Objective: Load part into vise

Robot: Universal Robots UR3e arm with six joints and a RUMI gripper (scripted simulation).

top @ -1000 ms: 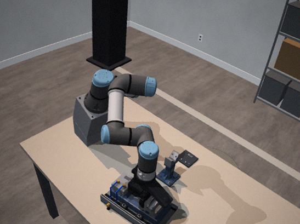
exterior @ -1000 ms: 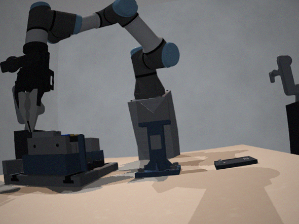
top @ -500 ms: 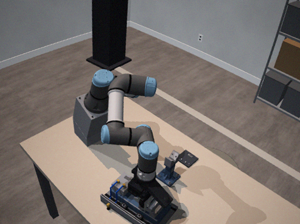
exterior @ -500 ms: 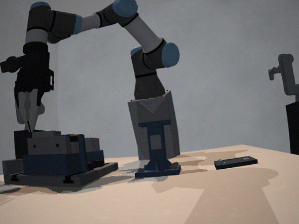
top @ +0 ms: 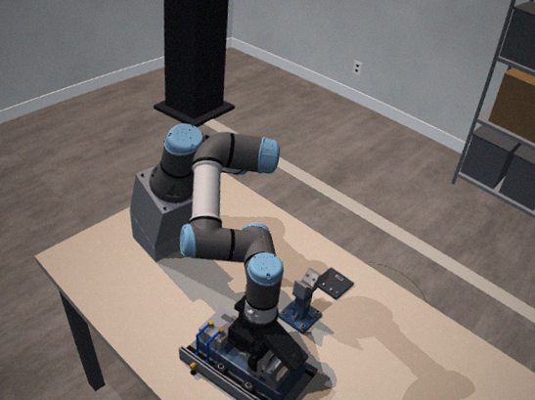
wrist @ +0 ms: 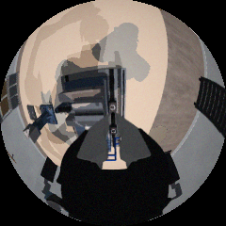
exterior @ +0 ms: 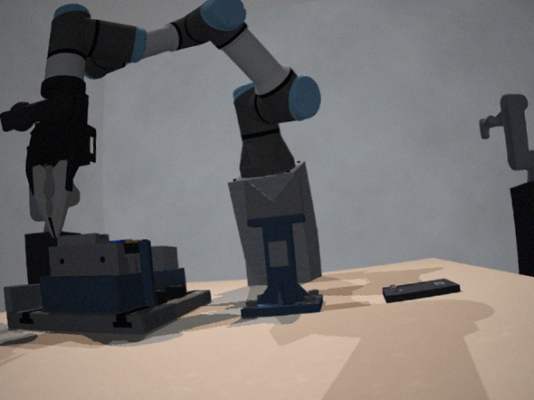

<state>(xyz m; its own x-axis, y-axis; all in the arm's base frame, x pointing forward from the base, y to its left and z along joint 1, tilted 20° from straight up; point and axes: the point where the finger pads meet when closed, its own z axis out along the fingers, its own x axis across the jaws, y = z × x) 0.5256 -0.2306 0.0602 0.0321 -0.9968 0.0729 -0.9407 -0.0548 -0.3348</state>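
Jaws [exterior: 52,235] seemingly shut, exterior view only.

The arm [top: 207,189] [exterior: 254,60] arches up and over, its wrist [top: 264,280] [exterior: 63,53] upright; the gripper [exterior: 52,235] [wrist: 113,113] points down, shut, fingertips together

In the lower middle of the frame we see the arm [top: 205,192] reaching down over the vise, its black gripper hiding part of it. Just above and right, we find the blue-based V-block stand [top: 301,314], then the dark infeed plate [top: 336,283].
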